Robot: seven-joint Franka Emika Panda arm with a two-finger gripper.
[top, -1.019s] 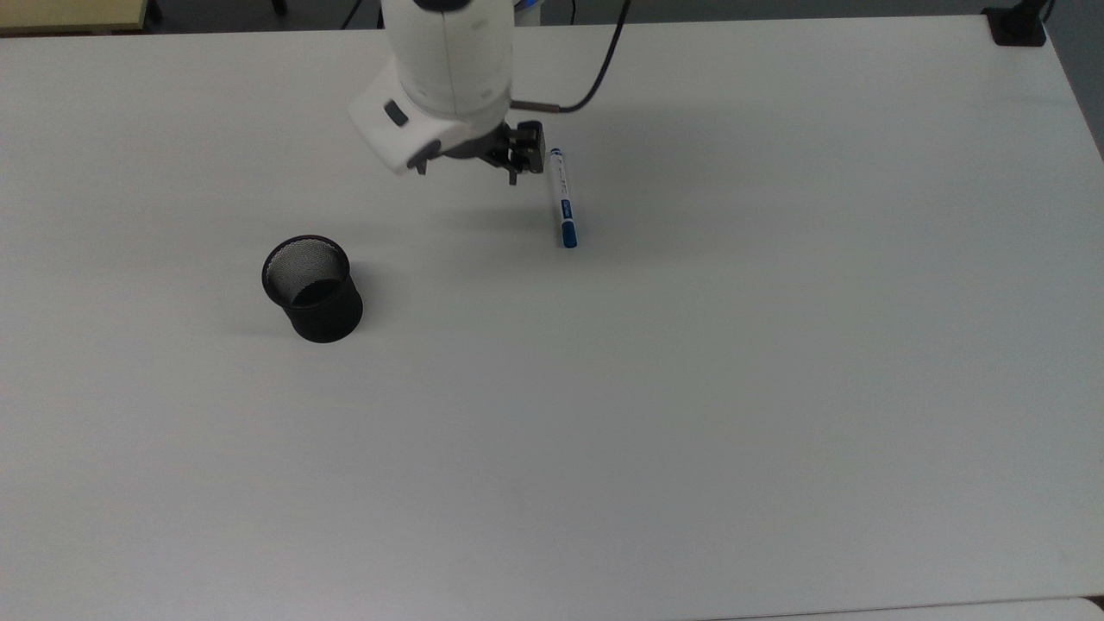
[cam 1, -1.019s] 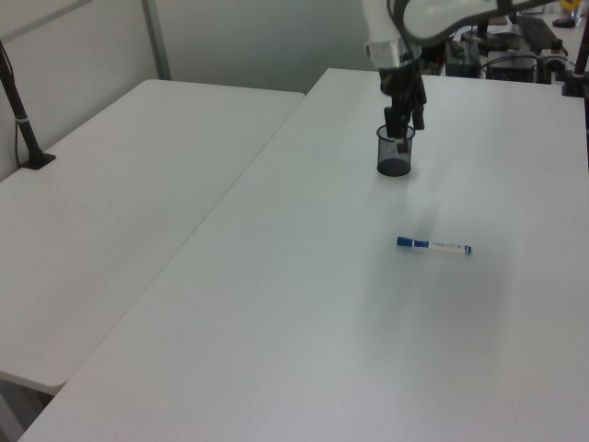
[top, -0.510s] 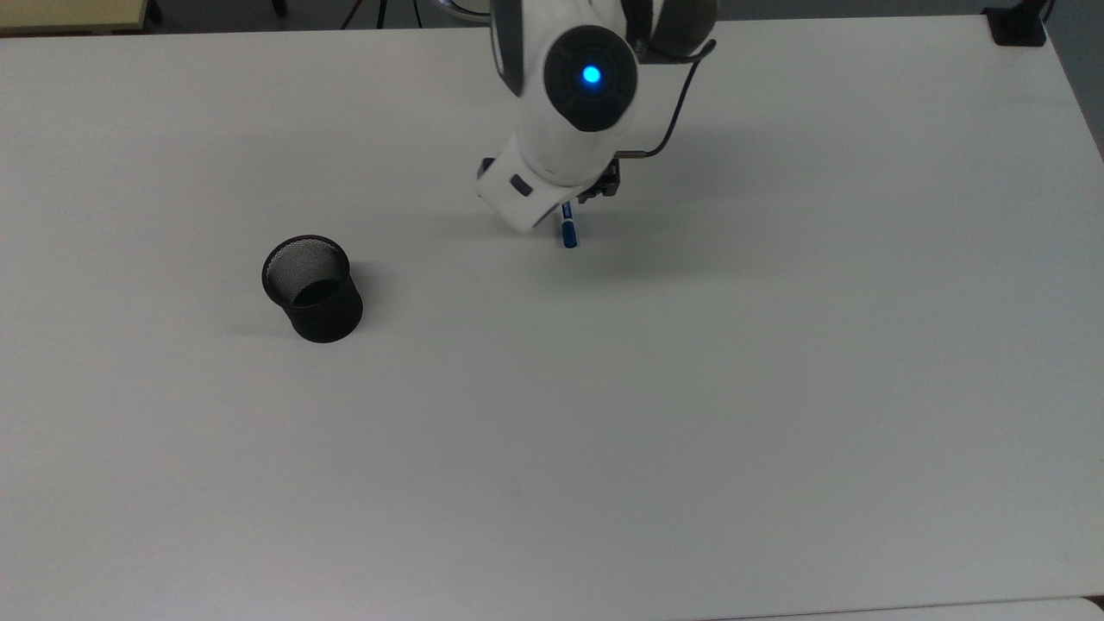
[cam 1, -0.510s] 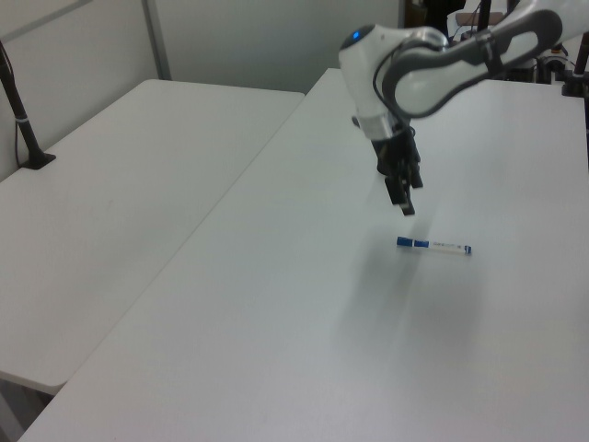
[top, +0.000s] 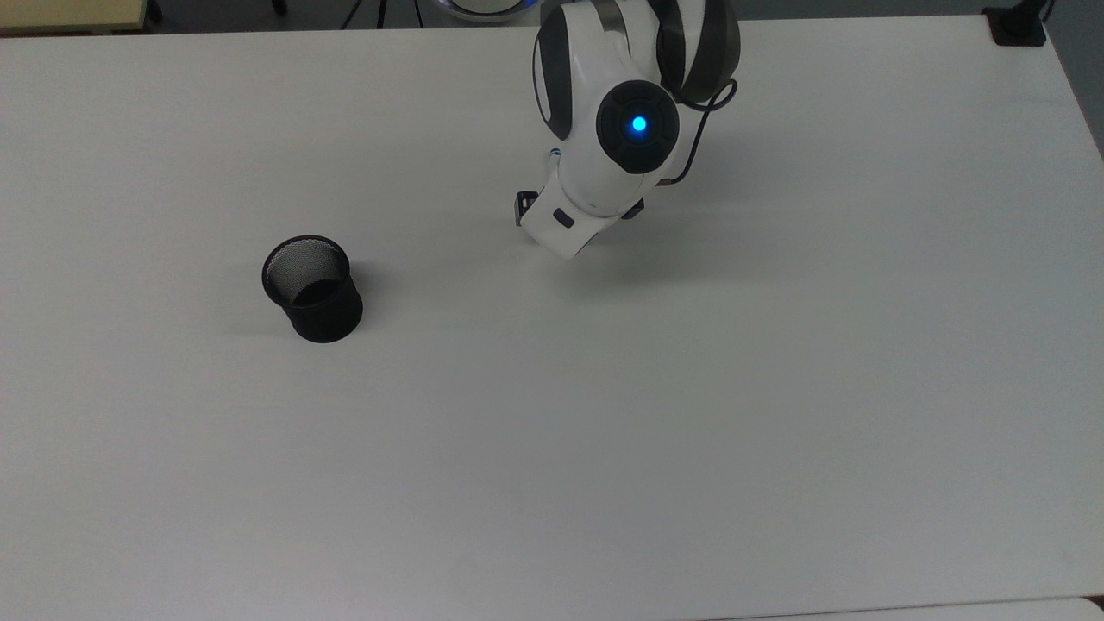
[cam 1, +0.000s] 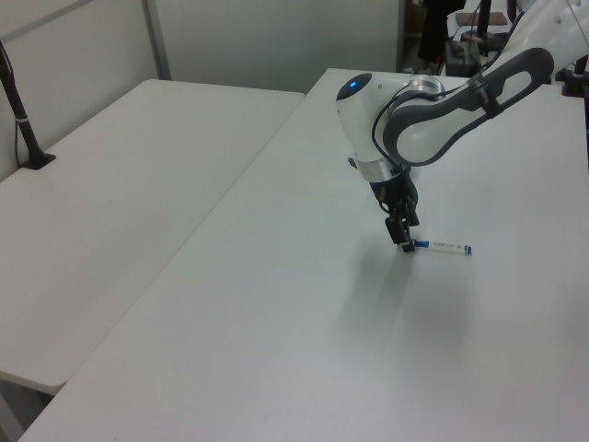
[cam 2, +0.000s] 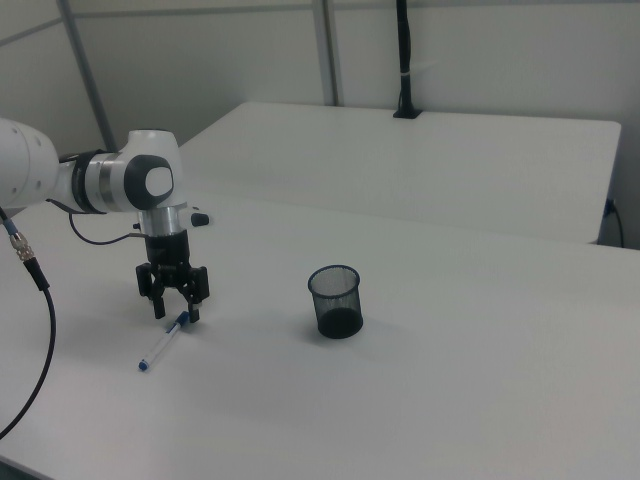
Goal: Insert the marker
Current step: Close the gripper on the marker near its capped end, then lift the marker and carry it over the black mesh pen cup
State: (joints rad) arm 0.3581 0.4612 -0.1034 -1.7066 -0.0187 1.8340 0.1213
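Gripper (cam 2: 174,310) lowered from above the table onto the marker (cam 2: 162,341) cap end.
Fingers spread, straddling it, not yet pinching; marker lies flat, black mesh cup (cam 2: 335,301) at 3 o'clock, well apart, in the right view.

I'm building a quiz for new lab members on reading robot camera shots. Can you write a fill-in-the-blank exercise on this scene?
1. The marker lies flat on the white ____.
2. The gripper is at the marker's ____-capped end, with a finger on each side of it.
3. The mesh cup stands ____, its mouth facing up.
4. The colour of the mesh cup is ____.

Missing words: table; blue; upright; black
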